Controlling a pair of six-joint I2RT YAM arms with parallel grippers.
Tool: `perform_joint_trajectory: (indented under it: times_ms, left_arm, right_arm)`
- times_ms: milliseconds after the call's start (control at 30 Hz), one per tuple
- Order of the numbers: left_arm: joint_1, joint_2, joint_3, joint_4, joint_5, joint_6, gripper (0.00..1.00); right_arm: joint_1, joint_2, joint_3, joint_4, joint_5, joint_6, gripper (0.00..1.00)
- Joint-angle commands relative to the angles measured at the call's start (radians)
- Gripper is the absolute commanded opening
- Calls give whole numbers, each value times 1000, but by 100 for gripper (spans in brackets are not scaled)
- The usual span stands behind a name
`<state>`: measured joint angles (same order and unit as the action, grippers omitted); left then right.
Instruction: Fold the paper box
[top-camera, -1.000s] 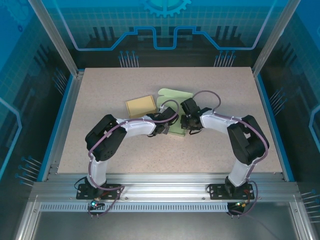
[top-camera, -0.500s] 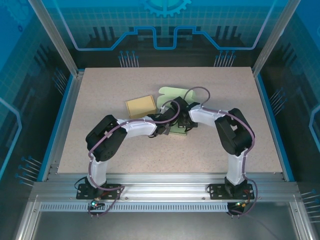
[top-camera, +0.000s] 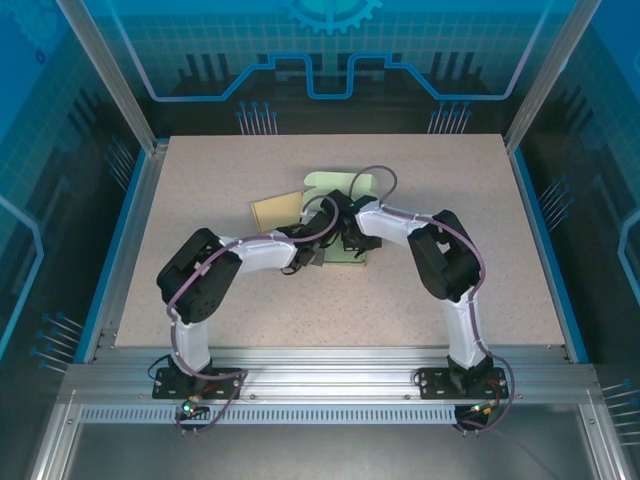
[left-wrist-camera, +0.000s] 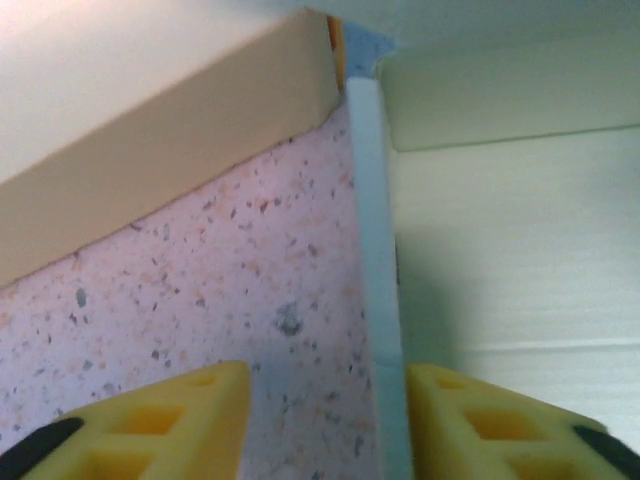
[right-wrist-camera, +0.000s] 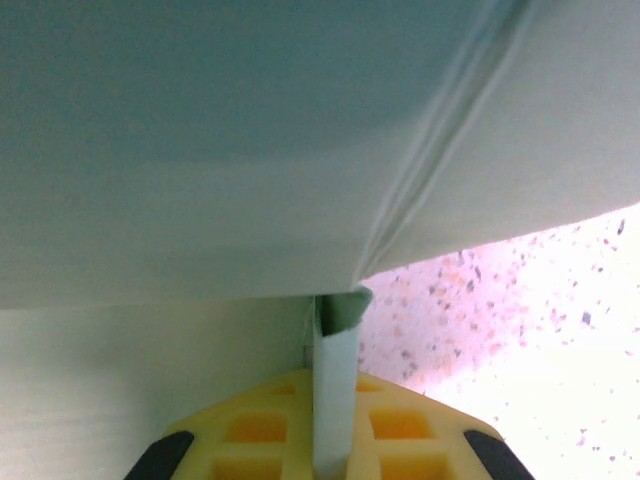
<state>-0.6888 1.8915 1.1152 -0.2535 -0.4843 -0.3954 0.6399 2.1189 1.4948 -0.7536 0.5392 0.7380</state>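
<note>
At the bottom centre of the right wrist view, the right gripper (right-wrist-camera: 335, 440) is clamped on a thin upright flap (right-wrist-camera: 336, 350) of the paper box (right-wrist-camera: 200, 150). Its yellow fingers (right-wrist-camera: 400, 430) press the flap from both sides with no gap showing. This hold likely anchors the flap so the box cannot slide while the other arm works. Above the gripper, a broad pale green panel of the box fills the upper frame, and a crease runs from the upper right down to the pinched flap. Speckled table (right-wrist-camera: 520, 300) shows at the lower right.

At the bottom of the left wrist view, the left gripper (left-wrist-camera: 325, 420) stands partly open and holds nothing. A raised wall edge (left-wrist-camera: 372, 250) of the box passes between the jaws, close to the finger on the right of the frame. This placement suggests the gripper has just let go of that wall.

A tan box (left-wrist-camera: 150, 170) lies at the upper left. Its corner comes close to the top of the wall edge, but whether they touch cannot be told.

In the top view, the paper box sits just above the frame's middle, directly right of the tan box, with both grippers converging on it.
</note>
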Motion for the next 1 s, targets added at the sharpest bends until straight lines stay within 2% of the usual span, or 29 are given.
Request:
perform_joint_trajectory:
  times_ms: [0, 100, 200, 367, 533, 767, 933, 967]
  left_arm:
    - [-34, -154, -71, 62, 55, -34, 55]
    - [-15, -280, -170, 182, 134, -74, 62]
    - [7, -394, -267, 268, 190, -114, 63]
    - [80, -533, -423, 405, 309, -231, 61]
    - [159, -579, -543, 547, 409, -316, 60]
    - [163, -588, -513, 511, 407, -256, 62]
    - [163, -575, -482, 486, 409, -232, 63]
    - [163, -573, -480, 486, 410, -232, 63]
  right_arm:
    - [17, 124, -74, -152, 55, -29, 0]
    - [18, 125, -70, -164, 71, -37, 0]
    - [20, 124, -73, -170, 83, -35, 0]
    - [33, 138, -66, -182, 96, -37, 0]
    - [59, 190, -22, -221, 102, -36, 0]
    - [82, 263, -1, -256, 88, -11, 0]
    - [92, 246, -31, -248, 91, 14, 0]
    - [92, 227, -35, -246, 94, 10, 3]
